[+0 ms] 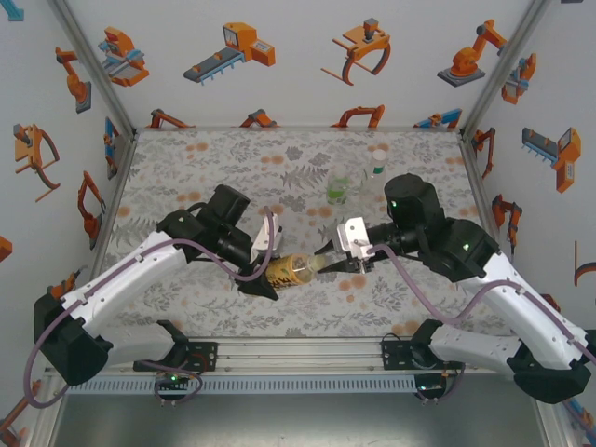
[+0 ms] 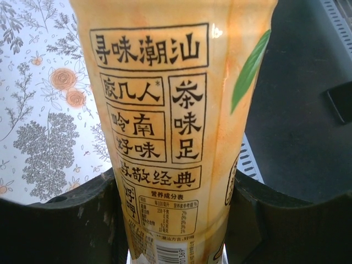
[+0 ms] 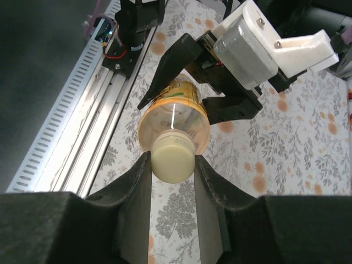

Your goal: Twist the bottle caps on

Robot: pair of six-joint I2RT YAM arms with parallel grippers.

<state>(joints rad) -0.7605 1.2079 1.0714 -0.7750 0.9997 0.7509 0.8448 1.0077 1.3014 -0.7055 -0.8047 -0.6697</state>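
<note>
Clamping the amber-yellow plastic bottle with a yellow label (image 2: 170, 110) between its fingers, the left gripper (image 2: 173, 217) holds it sideways; the right gripper (image 3: 172, 168) pinches the pale round plastic cap (image 3: 172, 158) on its mouth.

Two arms (image 1: 121, 279) of glossy white shell links (image 1: 521, 298) and black joint housings (image 1: 419, 209) with small green lights (image 1: 393, 199) trail looping mauve cables (image 1: 270, 228), ending in matte black pincer fingers (image 3: 135, 203) beneath screw-fastened white-and-grey wrist blocks (image 3: 247, 49).

Floral tablecloth (image 1: 186, 168), robot-print walls (image 1: 298, 93), metal rail (image 1: 298, 358).
</note>
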